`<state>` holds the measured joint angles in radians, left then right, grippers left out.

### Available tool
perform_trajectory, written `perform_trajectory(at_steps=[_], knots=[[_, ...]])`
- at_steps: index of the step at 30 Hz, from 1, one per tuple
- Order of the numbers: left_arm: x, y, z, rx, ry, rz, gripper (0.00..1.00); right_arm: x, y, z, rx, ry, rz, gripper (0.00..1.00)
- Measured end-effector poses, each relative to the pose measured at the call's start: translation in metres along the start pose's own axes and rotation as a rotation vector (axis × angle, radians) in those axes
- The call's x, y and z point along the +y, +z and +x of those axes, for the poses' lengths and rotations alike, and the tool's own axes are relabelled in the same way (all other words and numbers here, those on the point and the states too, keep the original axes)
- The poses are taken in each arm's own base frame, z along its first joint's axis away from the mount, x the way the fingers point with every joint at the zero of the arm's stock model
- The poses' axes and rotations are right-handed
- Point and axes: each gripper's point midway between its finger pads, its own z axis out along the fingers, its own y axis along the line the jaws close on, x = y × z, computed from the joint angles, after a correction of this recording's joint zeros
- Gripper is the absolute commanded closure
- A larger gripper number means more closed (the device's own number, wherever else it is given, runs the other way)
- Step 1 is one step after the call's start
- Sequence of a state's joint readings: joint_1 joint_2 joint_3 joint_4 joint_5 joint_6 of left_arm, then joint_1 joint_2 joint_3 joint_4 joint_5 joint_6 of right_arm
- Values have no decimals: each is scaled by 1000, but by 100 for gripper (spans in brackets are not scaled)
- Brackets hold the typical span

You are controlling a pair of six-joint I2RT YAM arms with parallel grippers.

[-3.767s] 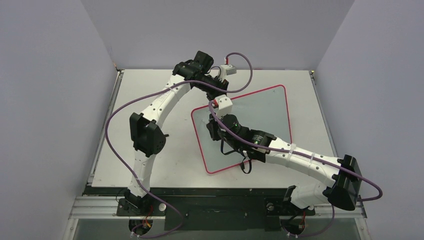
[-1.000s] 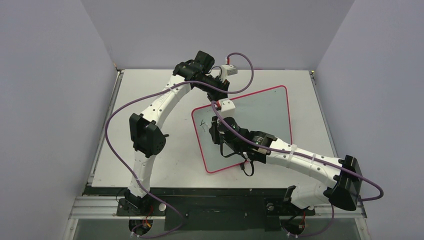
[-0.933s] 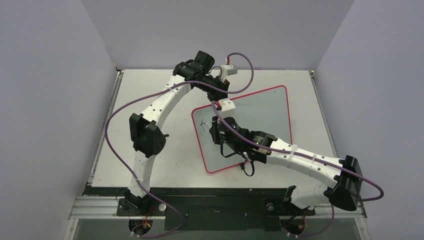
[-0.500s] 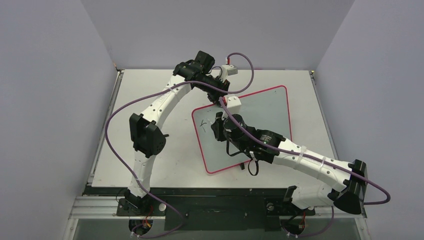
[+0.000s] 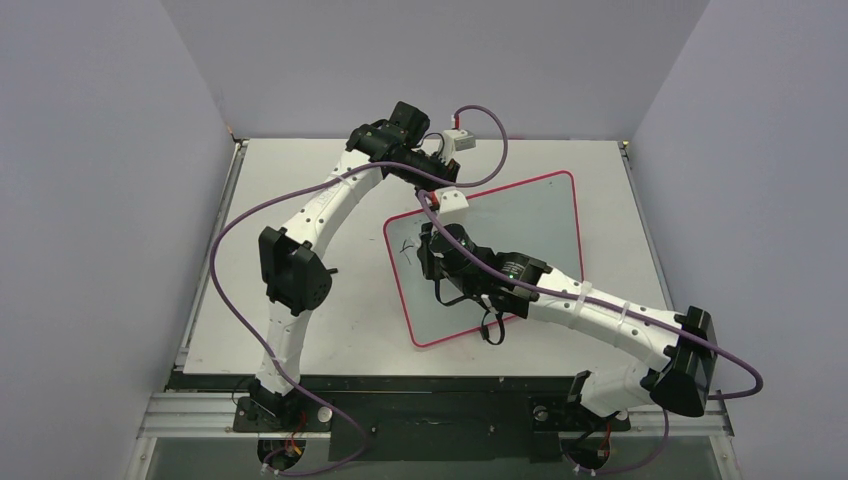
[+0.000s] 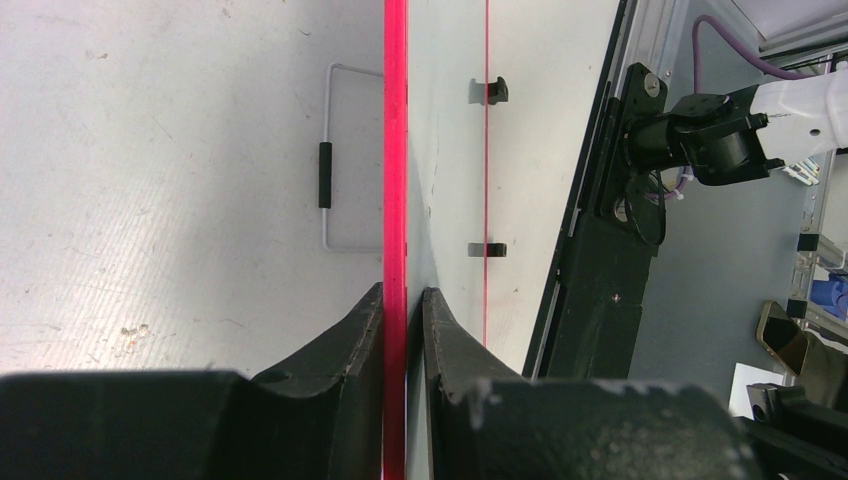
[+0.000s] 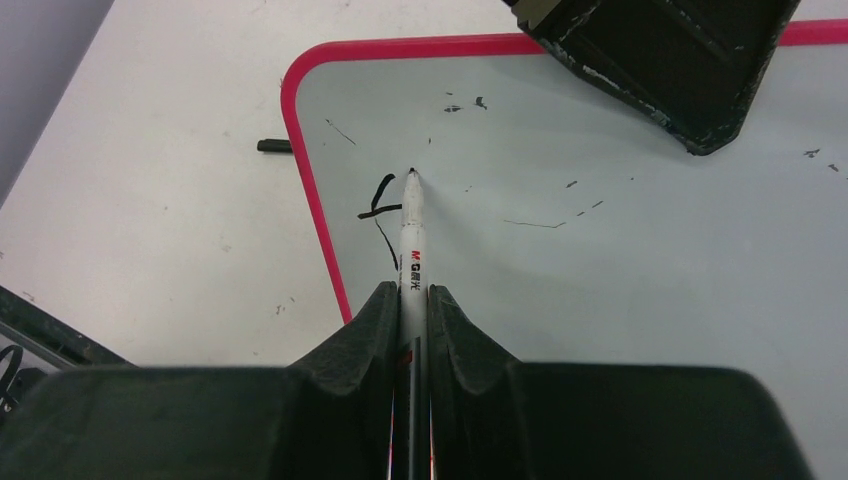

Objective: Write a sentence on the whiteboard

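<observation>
Quick status from my end of the remote rig. The whiteboard is propped at a slant over the surface a bit right of centre, turned at an angle so one rounded corner points toward the arm bases. The left gripper reaches in from the far side, and in the left wrist view its two fingers are clamped right on the board's thin red rim, one on each face, with the left gripper seeing the board edge-on. Two small black tabs show along the opposite edge in that same view, and a thin wire loop with a black sleeve lies on the surface just beside the rim. The gripped edge is lifted well off the surface. The right gripper sits over the board's left part, pinched tight around a white marker that sticks straight out between the fingers. In the right wrist view the right gripper has the marker's black tip down on the white face, near the rounded left corner. As for the sentence, it's just a few black strokes just left of the tip, nothing I can read. From the top camera that writing is a tiny scribble beside the red rim.
</observation>
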<state>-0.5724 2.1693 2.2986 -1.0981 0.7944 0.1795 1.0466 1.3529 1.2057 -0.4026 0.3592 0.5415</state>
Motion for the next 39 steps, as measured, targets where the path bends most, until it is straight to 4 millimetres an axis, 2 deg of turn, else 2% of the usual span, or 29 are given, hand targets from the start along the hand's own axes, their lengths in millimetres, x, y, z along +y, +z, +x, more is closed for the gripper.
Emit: perform_trajectory(at_steps=[22,39], knots=[[1,0,0,0,1,-5,100,-2,2,10,26,12,7,100],[0,0,0,0,-1,-4,100,-12,-12,47,116,12,-13,100]])
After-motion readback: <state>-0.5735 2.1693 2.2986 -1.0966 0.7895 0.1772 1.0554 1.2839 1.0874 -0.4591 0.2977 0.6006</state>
